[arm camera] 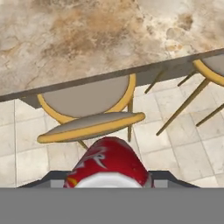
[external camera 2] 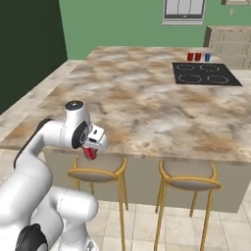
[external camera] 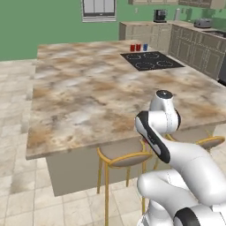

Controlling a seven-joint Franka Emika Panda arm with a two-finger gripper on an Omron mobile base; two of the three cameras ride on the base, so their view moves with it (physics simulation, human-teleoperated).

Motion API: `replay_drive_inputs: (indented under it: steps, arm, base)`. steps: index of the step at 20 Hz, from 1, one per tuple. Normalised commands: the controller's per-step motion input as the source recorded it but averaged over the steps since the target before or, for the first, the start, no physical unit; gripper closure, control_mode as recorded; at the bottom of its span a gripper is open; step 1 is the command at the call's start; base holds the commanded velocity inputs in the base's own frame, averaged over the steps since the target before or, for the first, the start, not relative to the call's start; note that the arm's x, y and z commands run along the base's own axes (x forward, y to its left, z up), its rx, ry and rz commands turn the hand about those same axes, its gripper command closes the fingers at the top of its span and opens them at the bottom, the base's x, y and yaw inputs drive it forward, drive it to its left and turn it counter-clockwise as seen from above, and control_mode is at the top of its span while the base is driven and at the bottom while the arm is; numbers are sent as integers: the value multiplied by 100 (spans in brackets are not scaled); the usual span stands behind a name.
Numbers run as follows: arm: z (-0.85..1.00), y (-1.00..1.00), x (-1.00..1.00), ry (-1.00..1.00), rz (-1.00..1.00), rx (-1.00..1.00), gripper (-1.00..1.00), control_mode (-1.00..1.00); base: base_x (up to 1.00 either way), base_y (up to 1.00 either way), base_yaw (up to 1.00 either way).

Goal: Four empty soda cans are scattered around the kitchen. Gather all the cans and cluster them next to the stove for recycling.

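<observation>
My gripper (external camera 2: pixel 91 150) is shut on a red soda can (external camera 2: pixel 89 154), held low in front of the island's near edge, above a stool. In the hand view this can (arm camera: pixel 109 162) sits at the bottom between the dark fingers, silver top toward the camera. Two more red soda cans (external camera: pixel 132 47) (external camera: pixel 138 47) stand together on the counter just behind the stove (external camera: pixel 151 60), with a small blue can (external camera: pixel 145 47) next to them. From the right base view the same cans (external camera 2: pixel 190 57) (external camera 2: pixel 198 57) stand behind the black cooktop (external camera 2: pixel 206 73).
The marble island counter (external camera: pixel 88 92) spreads ahead, its near edge (arm camera: pixel 100 81) just above the held can. Two gold-framed stools (external camera 2: pixel 96 172) (external camera 2: pixel 188 180) stand under that edge. Back counters carry a toaster (external camera: pixel 202 23) and a coffee machine (external camera: pixel 160 16). Tiled floor lies on the left.
</observation>
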Motion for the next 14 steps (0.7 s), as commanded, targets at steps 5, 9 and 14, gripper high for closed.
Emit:
replay_drive_inputs:
  steps: [5,9,14]
  arm:
    - [0,0,0,0,0,0,100,100]
    - [0,0,0,0,0,0,100,100]
    - [0,0,0,0,0,0,100,100]
  base:
    - [-18,-98,8]
    - [1,-90,9]
    - [0,-90,9]
